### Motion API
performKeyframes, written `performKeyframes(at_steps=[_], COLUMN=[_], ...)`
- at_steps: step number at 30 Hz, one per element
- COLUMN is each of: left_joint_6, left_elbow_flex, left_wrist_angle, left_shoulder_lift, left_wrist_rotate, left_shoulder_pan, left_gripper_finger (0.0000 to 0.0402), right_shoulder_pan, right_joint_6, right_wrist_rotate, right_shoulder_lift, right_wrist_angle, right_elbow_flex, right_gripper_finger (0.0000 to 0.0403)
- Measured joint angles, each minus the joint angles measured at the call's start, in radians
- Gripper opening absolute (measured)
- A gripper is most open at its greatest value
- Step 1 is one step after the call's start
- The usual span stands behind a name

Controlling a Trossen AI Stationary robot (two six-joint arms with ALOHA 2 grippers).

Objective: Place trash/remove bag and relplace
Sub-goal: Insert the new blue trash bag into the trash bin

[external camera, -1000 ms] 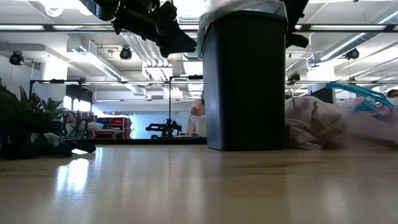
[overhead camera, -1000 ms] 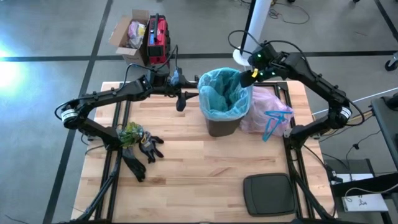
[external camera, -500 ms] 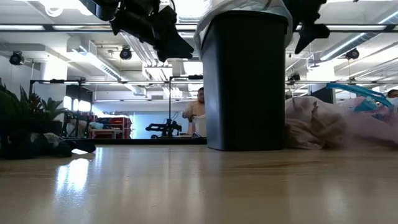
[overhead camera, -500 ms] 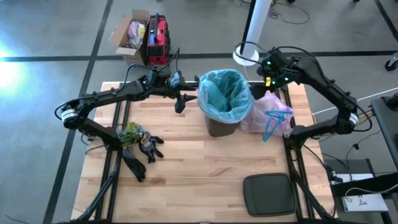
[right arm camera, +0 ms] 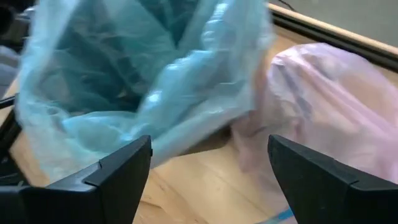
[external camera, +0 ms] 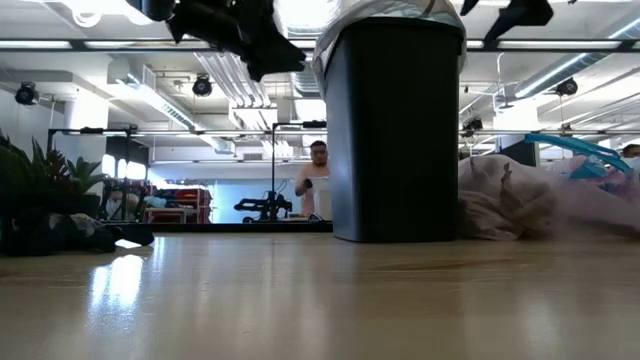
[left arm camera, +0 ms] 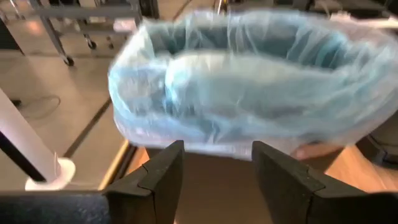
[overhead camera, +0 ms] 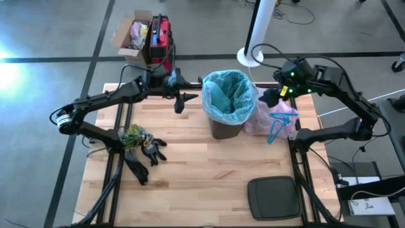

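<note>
Pink-lavender bag (overhead camera: pixel 276 113) slumped on table (overhead camera: pixel 190 171) just beside bin (overhead camera: pixel 228 104), on right arm's side — full-looking, blue drawstrings trailing toward table edge, apparently taken out and parked clear of bin. Seen from table height as pale crumpled heap touching bin's dark wall.

Bin upright near table's far edge, lined with light blue bag (overhead camera: pixel 229 94) folded over rim; nothing discernible inside liner beyond its own folds. Replacement liner seemingly seated, so judged late in task.

Lid-like dark panel (overhead camera: pixel 274 197) flat at near edge, well apart from bin, probably set aside to keep bin mouth free.

Cardboard box (overhead camera: pixel 130 31) on floor beyond table, holding colourful items, unidentifiable.

Black gloves (overhead camera: pixel 144 158) and leafy green object (overhead camera: pixel 133 135) lying together near left arm's base, untouched.

Left gripper (overhead camera: pixel 179 100) hovering beside bin rim, fingers parted, holding nothing — liner's edge straight ahead in wrist view. Right gripper (overhead camera: pixel 270 98) above pink bag, near rim's other side, fingers spread wide and empty.
</note>
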Motion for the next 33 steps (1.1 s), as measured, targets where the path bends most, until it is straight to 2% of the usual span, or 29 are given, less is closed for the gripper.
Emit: performKeyframes(at_steps=[4,8,14,20,28,33], left_joint_6=[0.003,0.033,0.122,0.117,0.111,0.103], left_elbow_flex=[0.000,-0.011,-0.045,-0.045,-0.046,-0.047], left_wrist_angle=[0.037,0.044,0.035,0.027,0.086,0.076], left_shoulder_lift=[-0.008,0.006,0.005,0.004,0.017,0.057], left_wrist_rotate=[0.006,0.028,0.011,0.005,0.006,-0.004], left_shoulder_pan=[-0.014,-0.055,-0.100,-0.102,-0.141,-0.164], left_gripper_finger=[0.0166,0.0154,0.0135,0.0119,0.0104,0.0099], right_shoulder_pan=[0.106,0.175,0.235,0.295,0.382,0.398], right_joint_6=[0.030,0.028,0.038,0.093,0.128,0.138], right_wrist_rotate=[0.056,0.064,0.060,0.040,0.127,0.126], right_shoulder_lift=[0.032,0.075,0.115,0.117,0.137,0.158], right_wrist_angle=[0.069,0.074,0.044,0.016,-0.007,-0.005], right_elbow_flex=[-0.001,-0.001,-0.003,-0.003,-0.018,-0.043], right_gripper_finger=[0.0302,0.0300,0.0306,0.0308,0.0300,0.0305])
